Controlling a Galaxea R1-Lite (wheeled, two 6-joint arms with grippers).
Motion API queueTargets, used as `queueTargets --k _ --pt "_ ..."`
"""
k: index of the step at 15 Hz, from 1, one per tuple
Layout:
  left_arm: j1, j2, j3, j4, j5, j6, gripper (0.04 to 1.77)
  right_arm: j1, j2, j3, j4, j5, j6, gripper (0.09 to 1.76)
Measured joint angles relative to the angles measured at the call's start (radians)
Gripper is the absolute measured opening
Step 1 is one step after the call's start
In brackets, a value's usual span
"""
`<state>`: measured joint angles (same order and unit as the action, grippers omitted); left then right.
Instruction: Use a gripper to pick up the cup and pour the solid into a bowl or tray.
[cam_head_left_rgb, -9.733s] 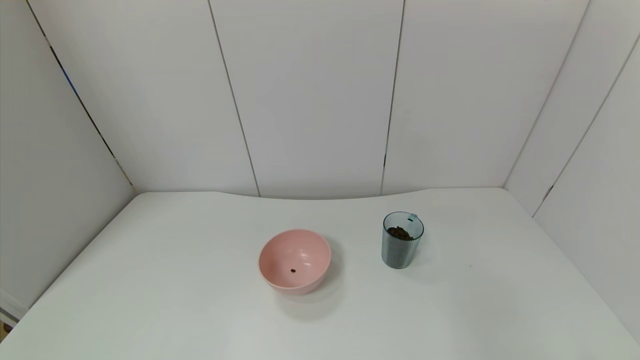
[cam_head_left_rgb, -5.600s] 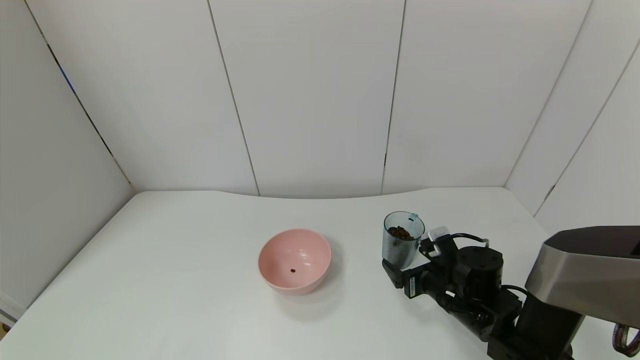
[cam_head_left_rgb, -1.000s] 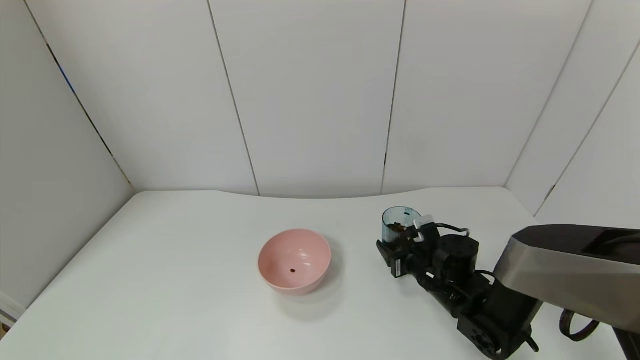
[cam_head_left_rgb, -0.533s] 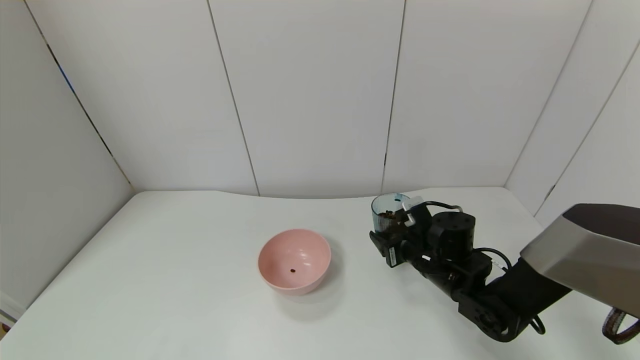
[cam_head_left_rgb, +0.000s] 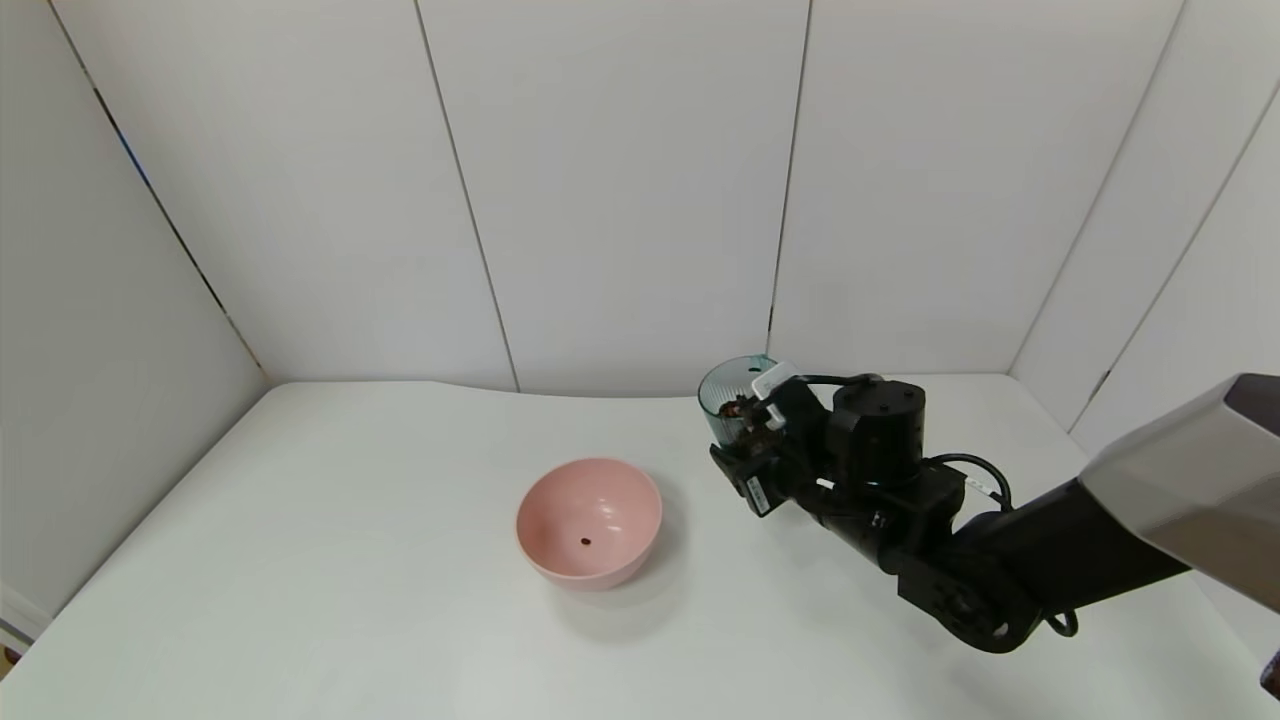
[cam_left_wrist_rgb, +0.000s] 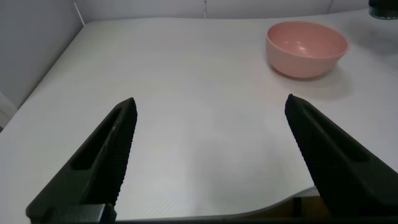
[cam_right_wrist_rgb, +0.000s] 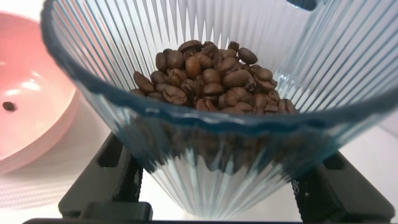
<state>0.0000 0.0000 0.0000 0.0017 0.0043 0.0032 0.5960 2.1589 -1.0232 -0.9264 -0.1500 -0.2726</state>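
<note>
My right gripper (cam_head_left_rgb: 748, 455) is shut on the ribbed blue-grey cup (cam_head_left_rgb: 728, 400) and holds it above the table, to the right of the pink bowl (cam_head_left_rgb: 589, 520). The cup leans toward the bowl. Dark-brown beans (cam_right_wrist_rgb: 211, 78) fill its lower part, seen close in the right wrist view, where the cup (cam_right_wrist_rgb: 205, 143) sits between the black fingers (cam_right_wrist_rgb: 118, 177). One bean (cam_head_left_rgb: 586, 541) lies in the bowl. My left gripper (cam_left_wrist_rgb: 211, 155) is open and empty, low over the table's near left side, with the bowl (cam_left_wrist_rgb: 306, 46) far ahead of it.
The white table (cam_head_left_rgb: 350, 560) is closed in by white panel walls (cam_head_left_rgb: 620, 190) at the back and on both sides. The table's front edge (cam_left_wrist_rgb: 273, 208) shows just below my left gripper.
My right gripper closed on the cup, lifted it off the table and carried it up and left toward the bowl; the cup now leans toward the bowl. The bowl has not moved.
</note>
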Motion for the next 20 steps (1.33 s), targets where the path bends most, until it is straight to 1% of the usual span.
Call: queueTargets --k 3,6,12,16,18,20 --pt "0.000 0.000 0.000 0.000 0.000 0.000 1.72 0.015 -0.006 -0.064 0.094 -0.026 -0.080 1.34" --pt "0.000 0.000 0.000 0.000 0.000 0.000 1.72 0.040 -0.013 -0.116 0.201 -0.039 -0.117 1.34" --pt "0.000 0.000 0.000 0.000 0.000 0.000 1.72 0.112 -0.018 -0.226 0.382 -0.114 -0.169 1.34" --pt "0.000 0.000 0.000 0.000 0.000 0.000 1.72 0.144 -0.015 -0.277 0.466 -0.172 -0.223 1.34" --pt "0.000 0.000 0.000 0.000 0.000 0.000 1.72 0.159 -0.010 -0.295 0.488 -0.180 -0.230 1.34" --pt "0.000 0.000 0.000 0.000 0.000 0.000 1.72 0.174 -0.003 -0.307 0.512 -0.220 -0.261 1.34"
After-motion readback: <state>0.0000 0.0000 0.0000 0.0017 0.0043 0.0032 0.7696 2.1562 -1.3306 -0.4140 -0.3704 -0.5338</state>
